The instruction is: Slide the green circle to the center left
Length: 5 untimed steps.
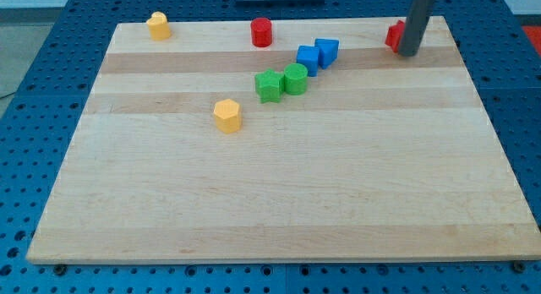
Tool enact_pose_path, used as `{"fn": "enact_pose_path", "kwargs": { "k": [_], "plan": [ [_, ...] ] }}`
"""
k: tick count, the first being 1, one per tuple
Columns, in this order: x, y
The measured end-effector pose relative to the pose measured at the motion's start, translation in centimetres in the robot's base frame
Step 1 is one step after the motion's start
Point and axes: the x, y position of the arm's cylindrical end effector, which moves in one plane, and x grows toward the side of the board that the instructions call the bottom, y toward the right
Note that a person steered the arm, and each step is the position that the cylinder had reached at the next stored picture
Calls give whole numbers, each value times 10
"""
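Note:
The green circle (pixel 296 78) sits on the wooden board (pixel 279 201) above the middle, touching a green star-shaped block (pixel 269 86) on its left. Two blue blocks lie just up and right of it: one (pixel 308 58) close to the circle, another (pixel 327 51) beside that. My tip (pixel 408 52) is at the view's top right, far to the right of the green circle, right next to a red block (pixel 395 35) that the rod partly hides.
A yellow hexagon block (pixel 227 115) lies left of and below the green pair. A red cylinder (pixel 261 31) stands at the top centre. A yellow block (pixel 158 25) sits at the top left corner. Blue pegboard surrounds the board.

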Motion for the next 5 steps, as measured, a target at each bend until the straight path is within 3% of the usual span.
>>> {"fn": "enact_pose_path", "kwargs": {
  "k": [5],
  "plan": [
    [39,0]
  ]
}}
